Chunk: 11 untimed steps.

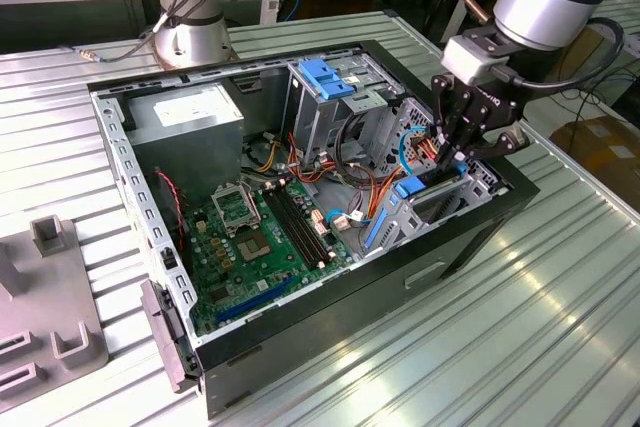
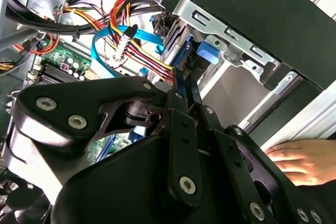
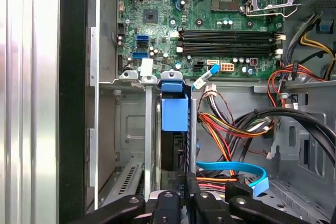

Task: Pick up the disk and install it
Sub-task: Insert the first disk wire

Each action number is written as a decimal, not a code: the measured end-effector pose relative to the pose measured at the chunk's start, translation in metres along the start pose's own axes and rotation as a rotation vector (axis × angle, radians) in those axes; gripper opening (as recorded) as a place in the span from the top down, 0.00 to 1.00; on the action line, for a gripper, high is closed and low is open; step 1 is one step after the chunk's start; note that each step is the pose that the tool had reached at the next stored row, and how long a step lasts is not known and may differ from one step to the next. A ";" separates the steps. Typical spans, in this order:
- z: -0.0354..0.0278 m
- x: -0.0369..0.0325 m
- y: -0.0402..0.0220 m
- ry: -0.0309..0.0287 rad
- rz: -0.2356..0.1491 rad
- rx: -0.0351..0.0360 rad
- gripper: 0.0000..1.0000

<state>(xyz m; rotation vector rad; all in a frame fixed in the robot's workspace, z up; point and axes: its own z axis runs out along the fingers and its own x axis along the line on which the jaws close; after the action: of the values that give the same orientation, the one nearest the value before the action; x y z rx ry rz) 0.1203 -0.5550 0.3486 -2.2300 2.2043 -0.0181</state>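
The disk (image 3: 173,150) stands on edge in a narrow bay slot of the open computer case (image 1: 480,237), at the exterior view's right. Its black body shows below a blue plastic carrier end (image 3: 174,113). My gripper (image 3: 185,182) comes down from above, its two thin fingers close together on the disk's upper edge. In the exterior view the gripper (image 1: 452,157) hangs just over the blue carrier (image 1: 410,187) at the case's wall. The second wrist view shows the fingertips (image 2: 181,85) pinched on the blue-edged disk (image 2: 181,56).
Red, yellow and blue cables (image 3: 231,129) lie right beside the slot. The motherboard (image 1: 255,237), the grey power-supply box (image 1: 190,122) and the drive cage with a blue latch (image 1: 325,77) are inside the case. A person's hand (image 2: 304,161) rests outside the case wall.
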 end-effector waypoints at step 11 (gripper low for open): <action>0.0001 -0.0004 -0.0019 -0.0001 0.000 0.0000 0.84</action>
<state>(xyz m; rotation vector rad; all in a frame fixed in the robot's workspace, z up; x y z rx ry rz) 0.1221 -0.5546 0.3486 -2.2298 2.2044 -0.0179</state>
